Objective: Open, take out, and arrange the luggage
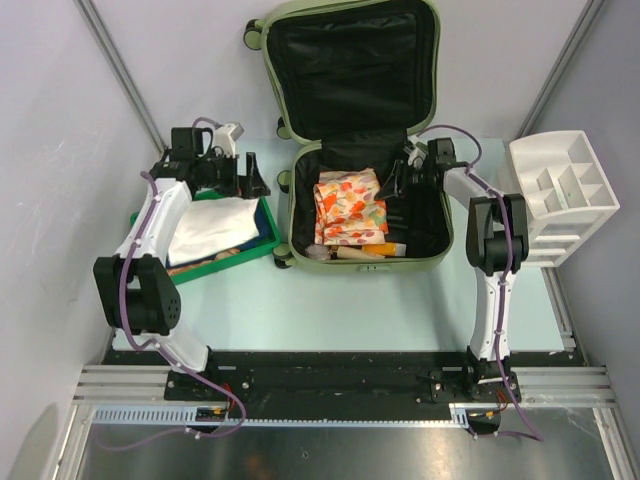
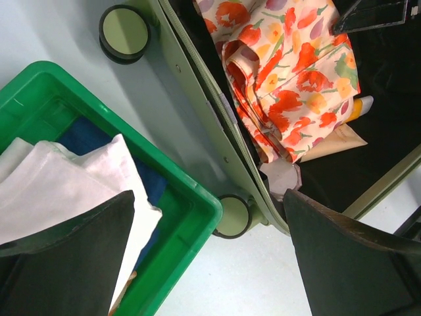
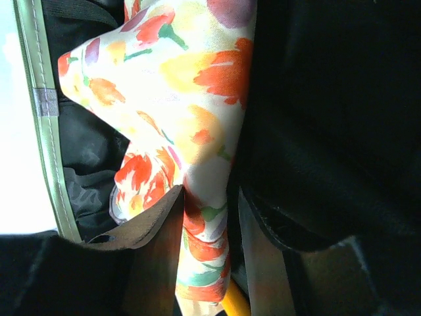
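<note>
the left pincer [image 2: 207,197] hangs wide open over the green tray's [image 2: 39,85] edge. inside the open luggage [image 1: 350,70], the right pincer [image 3: 210,194] has a flowery cloth [image 3: 177,79] between its fingers; whether it squeezes, one cannot tell.

A green tray [image 1: 240,256] holding white cloth [image 1: 212,228] sat at the frame's left; a white organizer [image 1: 560,185] stood at right.

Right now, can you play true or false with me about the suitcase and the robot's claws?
1. The suitcase is closed. False: it lies open.
2. A flowery cloth is inside it. True.
3. The green tray holds only toys. False: a white cloth lies in it.
4. The left claw is wide open. True.
5. The right claw is far from the suitcase. False: it is inside, with the flowery cloth between its fingers.
</note>
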You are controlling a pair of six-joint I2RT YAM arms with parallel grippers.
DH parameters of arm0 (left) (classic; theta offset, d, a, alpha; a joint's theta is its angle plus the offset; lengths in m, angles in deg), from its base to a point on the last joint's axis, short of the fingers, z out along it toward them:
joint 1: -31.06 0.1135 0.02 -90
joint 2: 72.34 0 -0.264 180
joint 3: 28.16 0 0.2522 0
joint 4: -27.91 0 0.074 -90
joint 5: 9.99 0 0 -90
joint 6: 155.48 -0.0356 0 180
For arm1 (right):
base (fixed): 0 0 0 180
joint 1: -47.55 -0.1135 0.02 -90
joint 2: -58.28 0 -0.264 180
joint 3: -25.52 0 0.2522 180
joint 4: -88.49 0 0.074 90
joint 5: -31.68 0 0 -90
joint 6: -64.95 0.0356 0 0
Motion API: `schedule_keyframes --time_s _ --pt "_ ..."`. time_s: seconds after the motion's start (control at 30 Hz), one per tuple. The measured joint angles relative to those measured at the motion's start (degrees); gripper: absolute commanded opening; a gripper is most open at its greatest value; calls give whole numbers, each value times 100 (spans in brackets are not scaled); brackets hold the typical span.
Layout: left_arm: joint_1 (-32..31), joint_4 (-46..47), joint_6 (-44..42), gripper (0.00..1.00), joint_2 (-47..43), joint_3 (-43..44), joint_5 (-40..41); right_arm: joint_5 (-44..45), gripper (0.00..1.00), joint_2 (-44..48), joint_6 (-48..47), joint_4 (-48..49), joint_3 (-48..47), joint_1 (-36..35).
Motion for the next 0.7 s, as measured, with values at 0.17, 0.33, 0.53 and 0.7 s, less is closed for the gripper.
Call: schedule_keyframes --time_s 0.17,0.33,0.53,0.7 --pt "-17 -2 2 100 57 26 -15 -48 40 0 127 70 4 -116" --pt "-28 -2 2 100 87 55 -15 -166 37 -28 345 319 4 -356" --pt "-33 0 2 100 87 61 -15 -260 46 -195 597 595 -22 -566" --pt "-33 -2 4 100 87 61 -13 -299 48 -422 704 699 -74 -643"
